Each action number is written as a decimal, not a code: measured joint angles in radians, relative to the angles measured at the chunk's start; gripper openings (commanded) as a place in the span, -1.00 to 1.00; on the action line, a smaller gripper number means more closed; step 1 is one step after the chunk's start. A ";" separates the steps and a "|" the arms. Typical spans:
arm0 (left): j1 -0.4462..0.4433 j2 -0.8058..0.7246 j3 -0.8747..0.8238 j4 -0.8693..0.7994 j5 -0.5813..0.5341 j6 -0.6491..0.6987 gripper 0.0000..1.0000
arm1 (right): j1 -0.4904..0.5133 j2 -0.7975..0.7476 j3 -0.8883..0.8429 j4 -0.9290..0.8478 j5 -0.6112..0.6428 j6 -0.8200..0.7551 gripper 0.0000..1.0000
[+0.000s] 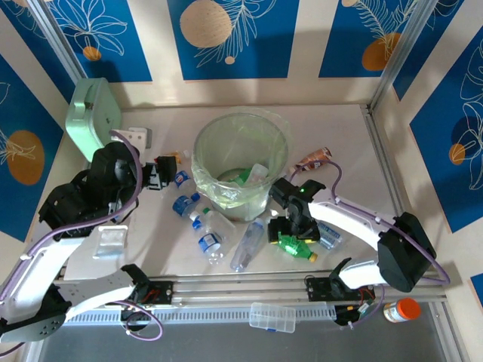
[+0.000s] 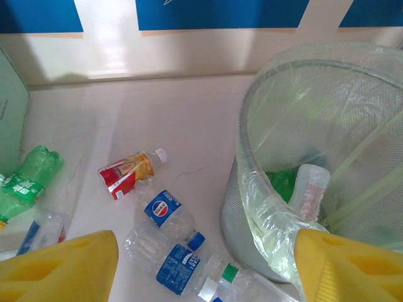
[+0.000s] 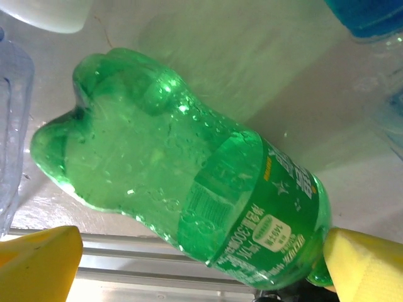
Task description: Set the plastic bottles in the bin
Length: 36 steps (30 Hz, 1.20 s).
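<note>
You have a mint-green square case (image 1: 90, 117) at the far left corner of the table (image 1: 347, 136), with a small white square block (image 1: 136, 138) just beside it on its right. At the near edge, a flat clear rectangular box (image 1: 272, 317) lies in the middle, and an orange-lidded jar (image 1: 400, 310) sits at the right.

1. Clear bottle (image 2: 165, 212), blue label: Pepsi globe logo.
2. Green bottle (image 3: 189, 182), label: barcode and small white print, too blurred to read.
3. Red-and-yellow bottle (image 2: 126, 173): label print unreadable.
</note>
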State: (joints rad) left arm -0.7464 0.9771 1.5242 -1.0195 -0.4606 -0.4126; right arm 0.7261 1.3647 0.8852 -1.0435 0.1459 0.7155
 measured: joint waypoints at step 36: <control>0.000 0.000 -0.014 0.010 0.015 -0.008 0.49 | -0.073 0.044 -0.153 0.288 -0.099 0.082 0.03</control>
State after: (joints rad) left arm -0.7464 0.9768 1.5105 -1.0100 -0.4458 -0.4202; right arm 0.6533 1.4090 0.7322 -0.7555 0.0471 0.7979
